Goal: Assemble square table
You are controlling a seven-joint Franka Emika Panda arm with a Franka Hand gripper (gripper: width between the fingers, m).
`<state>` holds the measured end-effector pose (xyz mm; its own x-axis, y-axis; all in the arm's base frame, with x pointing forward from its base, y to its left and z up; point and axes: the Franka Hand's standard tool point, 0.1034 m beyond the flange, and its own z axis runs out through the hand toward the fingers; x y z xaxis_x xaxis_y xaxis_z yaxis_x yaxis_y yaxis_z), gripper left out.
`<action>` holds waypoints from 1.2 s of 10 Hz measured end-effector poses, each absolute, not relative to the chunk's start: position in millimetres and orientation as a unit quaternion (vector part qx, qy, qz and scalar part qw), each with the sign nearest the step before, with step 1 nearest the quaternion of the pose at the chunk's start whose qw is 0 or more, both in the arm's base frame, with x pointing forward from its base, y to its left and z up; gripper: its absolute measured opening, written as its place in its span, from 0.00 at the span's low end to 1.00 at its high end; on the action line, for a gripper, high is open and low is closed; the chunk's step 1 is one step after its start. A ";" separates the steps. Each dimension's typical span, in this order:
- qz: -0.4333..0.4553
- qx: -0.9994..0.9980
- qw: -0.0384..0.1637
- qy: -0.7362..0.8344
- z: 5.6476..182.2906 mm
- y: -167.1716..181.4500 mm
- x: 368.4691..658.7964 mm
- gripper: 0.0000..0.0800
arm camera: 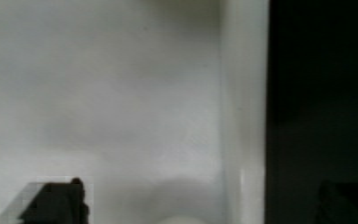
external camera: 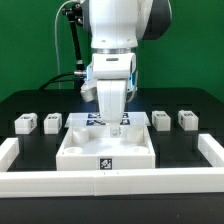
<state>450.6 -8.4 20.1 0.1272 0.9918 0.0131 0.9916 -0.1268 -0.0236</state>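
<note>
The square slab [external camera: 105, 148] is seen lying flat on the black bench [external camera: 30, 105], raised rim upward, in the middle of the exterior view. Being square, it shows no long axis. Its edges are squared with the barrier wall [external camera: 110, 183], and the side face carrying a black-and-white marker is turned toward six o'clock, facing the camera. That face lies just behind the front run of the wall; whether the two touch cannot be told.

Four leg blocks [external camera: 52, 122] are set apart from the slab in a row running from nine to three o'clock, two at nine o'clock of the slab and two at three o'clock.

The claw [external camera: 114, 122] is hung straight down from the arm [external camera: 112, 40] over the twelve o'clock part of the slab, low above its surface. In the wrist view the claw [arm camera: 197, 203] is shown spread wide, its dark fingertips [arm camera: 53, 203] well apart, with only a blurred white surface and a dark band beside it seen beyond them. Nothing is pinched.
</note>
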 end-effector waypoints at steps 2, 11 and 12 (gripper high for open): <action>0.006 -0.752 0.017 -0.658 14.5 -7.6 447.8 0.77; 0.005 -0.757 0.017 -0.653 11.5 -7.4 448.3 0.07; 0.005 -0.757 0.017 -0.653 11.5 -7.4 448.3 0.07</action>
